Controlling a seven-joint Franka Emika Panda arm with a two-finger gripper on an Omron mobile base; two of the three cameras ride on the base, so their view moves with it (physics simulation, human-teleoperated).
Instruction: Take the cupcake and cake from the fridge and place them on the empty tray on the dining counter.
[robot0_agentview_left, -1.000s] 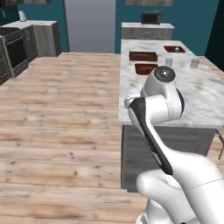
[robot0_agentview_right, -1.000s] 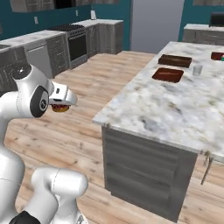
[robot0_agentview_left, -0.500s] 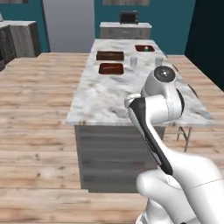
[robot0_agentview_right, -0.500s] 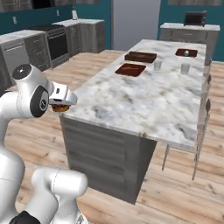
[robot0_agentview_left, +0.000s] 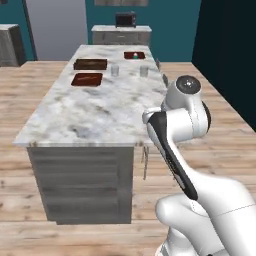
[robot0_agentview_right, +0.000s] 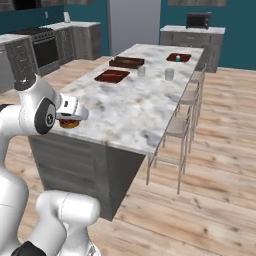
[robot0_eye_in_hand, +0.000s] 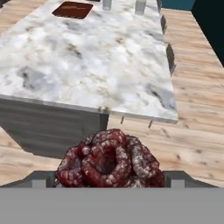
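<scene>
Dark brown cake (robot0_eye_in_hand: 111, 159) with reddish lumps on top, pinched in the wide-spread end effector (robot0_agentview_right: 70, 121), held up in the air just in front of the near end of the marble counter (robot0_agentview_left: 100, 112). Flat reddish-brown tray (robot0_agentview_left: 87, 79) far down that counter, next to a deeper brown tray (robot0_agentview_left: 90, 64). Two small cups (robot0_agentview_left: 115, 71) close by. Tall grey door (robot0_agentview_left: 56, 29) way at the back.

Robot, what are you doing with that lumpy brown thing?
The white robot arm's claw is carrying the small round dark brown cake with reddish bits, held between its fingers. It is at the near end of the long white-and-grey marble dining counter. The flat dark reddish-brown tray it is meant for sits at the far right of the counter, with the cupcake already on it. The cake is not yet on the tray.
</scene>
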